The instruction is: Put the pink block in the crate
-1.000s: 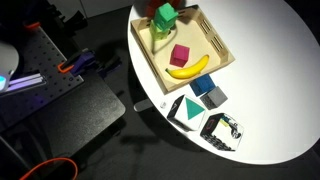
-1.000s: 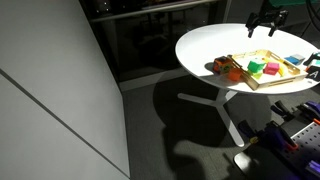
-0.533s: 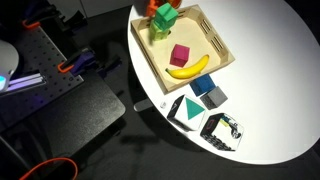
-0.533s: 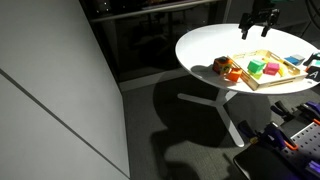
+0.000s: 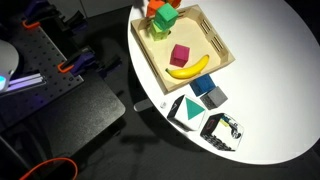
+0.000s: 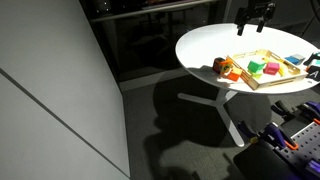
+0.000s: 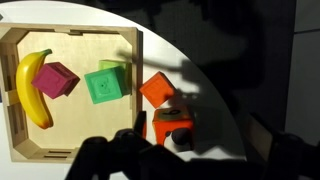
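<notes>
The pink block [image 5: 179,54] lies inside the light-wood crate [image 5: 226,56], beside a banana [image 5: 187,68] and a green cube [image 5: 165,18]. In the wrist view the pink block [image 7: 57,80] sits between the banana [image 7: 32,85] and the green cube [image 7: 105,84] on the crate floor [image 7: 80,130]. My gripper [image 6: 255,15] hangs open and empty above the table's far edge, apart from the crate [image 6: 258,85]. Its dark fingers [image 7: 195,155] frame the bottom of the wrist view.
Two orange blocks [image 7: 155,90] [image 7: 172,125] sit on the white table just outside the crate wall. A black-and-white patterned box [image 5: 222,130], a blue block, a grey block and a white box with a green triangle [image 5: 185,110] stand near the table's edge.
My gripper has drawn away from above the crate toward the table's edge. The pink block and the other things in the crate have not moved.
</notes>
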